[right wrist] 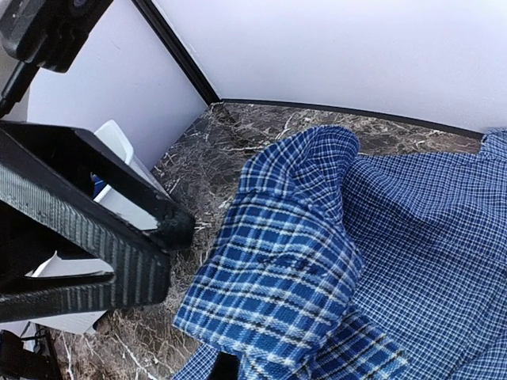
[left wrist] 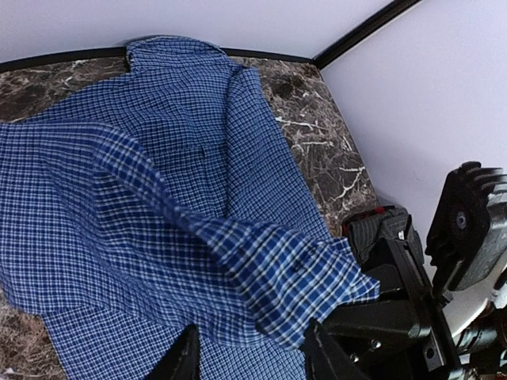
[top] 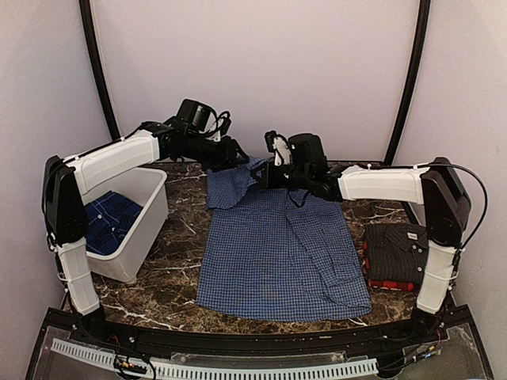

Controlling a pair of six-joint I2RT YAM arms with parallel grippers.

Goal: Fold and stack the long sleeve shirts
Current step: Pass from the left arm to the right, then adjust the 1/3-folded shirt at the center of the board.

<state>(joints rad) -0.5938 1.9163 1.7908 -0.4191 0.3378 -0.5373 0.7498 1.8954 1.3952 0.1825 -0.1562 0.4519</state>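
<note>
Right end effector [top: 268, 176] looks pressed together on the cuff [right wrist: 277, 277] of the blue-and-white check shirt [top: 277, 253]. Its own fingertips are buried under cloth in the right wrist view, but the sleeve rises off the table [top: 178, 237] and ends at its tip, so a pinch is the fair reading. Left end effector [left wrist: 252, 360] sits just beside it on the bin side. Its fingers [left wrist: 186, 360] are spread, with shirt cloth lying between them, and nothing looks clamped there.

The shirt's body lies spread flat on the table, nearward of both end effectors. Its collar end is closest to them and its hem is toward the arm bases.

I judge this to be light, limp woven cloth with no stiffness of its own. It will drape, crease and sag from any single hold, and the part left lying on the table will trail after it. It is not fragile, and I would not expect it to be slippery in a firm pinch. The cuff is a good place to take it, being doubled and firmer than the sleeve. The shoulder seam and hem corners should serve as well. Holding it at two points would keep a fold line straight, with care not to catch the body layer underneath.

Well apart, on the right end effector's outer side, the black pinstripe shirt [top: 396, 245] lies folded on top of the red-and-black plaid shirt [top: 390, 283]. A white bin [top: 146, 229] on the left end effector's outer side holds dark blue checked cloth.
</note>
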